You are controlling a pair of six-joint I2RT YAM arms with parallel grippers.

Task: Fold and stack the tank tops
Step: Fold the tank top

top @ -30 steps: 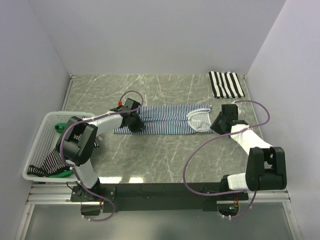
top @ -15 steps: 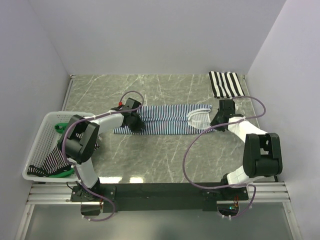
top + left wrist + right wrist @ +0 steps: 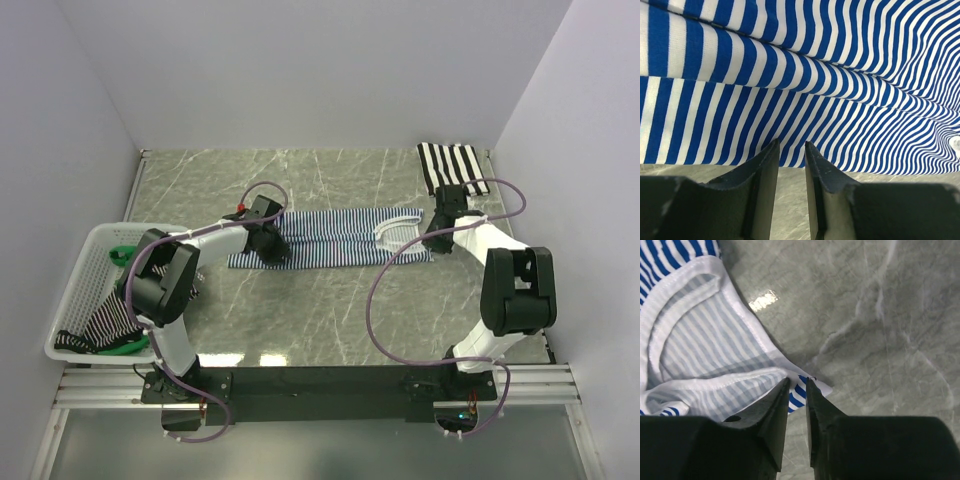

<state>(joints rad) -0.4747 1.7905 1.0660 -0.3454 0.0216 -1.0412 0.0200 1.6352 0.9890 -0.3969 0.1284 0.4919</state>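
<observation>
**A:** What's around the work?

**B:** A grey marbled table, with pale walls on three sides. A white mesh basket sits at its left edge. It holds a heap of striped cloth and something green. A purple cable loops up from the right arm's base.

**A:** And the tank tops?

**B:** The navy-and-white tank top lies flat across the middle of the table, its length running left to right. Its white-trimmed openings are at the right end. The black-and-white tank top lies folded in the far right corner, apart from the navy one.

**A:** Anything in the way?

**B:** The two arms reach over the ends of the navy top. The table between them carries only the cloth.

**A:** Left gripper?

**B:** The left gripper is low at the shirt's left end. Its jaws stand a narrow slit apart, with the tips on the striped hem where it meets the table. Stripes show in the slit. I cannot tell whether it pinches the cloth or only touches it.

**A:** Right gripper?

**B:** The right gripper is at the right end, close to the black-and-white top but not on it. Its jaws are also nearly together. The corner of the shirt by the white trim lies between its tips and pokes out to the right of them. I cannot tell whether that is a real grip.
</observation>
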